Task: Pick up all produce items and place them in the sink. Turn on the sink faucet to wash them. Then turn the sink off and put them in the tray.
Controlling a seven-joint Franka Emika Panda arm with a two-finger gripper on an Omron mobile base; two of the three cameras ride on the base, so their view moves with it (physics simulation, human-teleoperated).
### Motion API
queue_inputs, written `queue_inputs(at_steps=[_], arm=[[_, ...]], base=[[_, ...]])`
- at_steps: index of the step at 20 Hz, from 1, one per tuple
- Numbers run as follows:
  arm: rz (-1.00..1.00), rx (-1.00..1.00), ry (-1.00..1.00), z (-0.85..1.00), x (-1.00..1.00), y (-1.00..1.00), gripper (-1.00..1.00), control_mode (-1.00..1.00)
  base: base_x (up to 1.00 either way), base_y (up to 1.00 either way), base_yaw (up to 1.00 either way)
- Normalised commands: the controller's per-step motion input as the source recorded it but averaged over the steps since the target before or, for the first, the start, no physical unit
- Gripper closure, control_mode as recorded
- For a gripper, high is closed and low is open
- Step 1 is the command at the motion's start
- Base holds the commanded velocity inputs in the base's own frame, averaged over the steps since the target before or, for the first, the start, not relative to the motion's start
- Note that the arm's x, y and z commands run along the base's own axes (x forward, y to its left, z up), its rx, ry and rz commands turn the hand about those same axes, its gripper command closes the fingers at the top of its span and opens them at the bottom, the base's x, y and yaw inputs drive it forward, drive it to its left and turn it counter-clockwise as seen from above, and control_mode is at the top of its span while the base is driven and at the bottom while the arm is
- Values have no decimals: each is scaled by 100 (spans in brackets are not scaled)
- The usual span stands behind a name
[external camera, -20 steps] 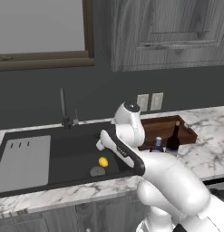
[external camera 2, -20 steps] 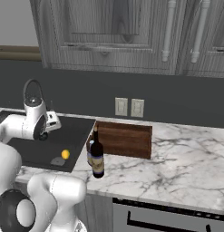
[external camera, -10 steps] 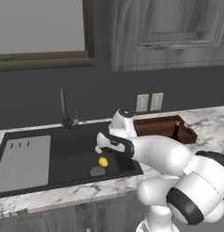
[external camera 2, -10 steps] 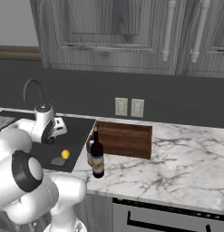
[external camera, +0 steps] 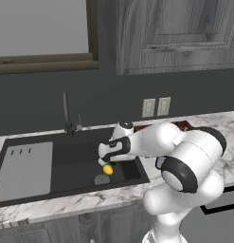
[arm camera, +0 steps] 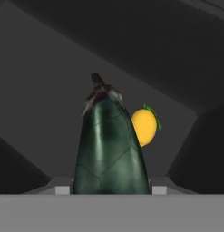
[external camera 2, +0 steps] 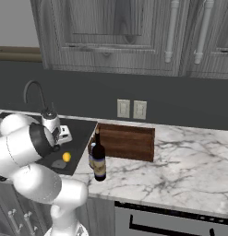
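Dark sink (external camera: 66, 163) sits under the gripper (external camera: 105, 160), which grips the green vegetable (arm camera: 109, 149) low over the basin beside the lemon (external camera: 108, 169), presumably to drop it for washing.

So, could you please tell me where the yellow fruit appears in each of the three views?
Left base view: yellow fruit in the sink, just below the hand, beside the round drain.
Right base view: left of centre, beside that drain.
Hand view: right of centre, behind the dark green item.
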Motion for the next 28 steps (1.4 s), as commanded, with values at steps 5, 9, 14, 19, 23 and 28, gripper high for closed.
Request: queue_inputs(at_steps=[5, 9, 14, 19, 23, 28], arm=[[-1, -4, 7, -47, 31, 8, 100, -100], [-1, -6, 10, -36, 22, 8, 100, -100], [-2, -4, 5, -30, 32, 9, 100, -100], [-2, -2, 1, -31, 34, 8, 100, -100], [0, -2, 1, -35, 32, 11, 100, -100], [0, 0, 4, -32, 28, 12, 100, -100]], base=[[0, 0, 0], [0, 0, 0], [0, 0, 0], [0, 0, 0], [0, 0, 0], [0, 0, 0]])
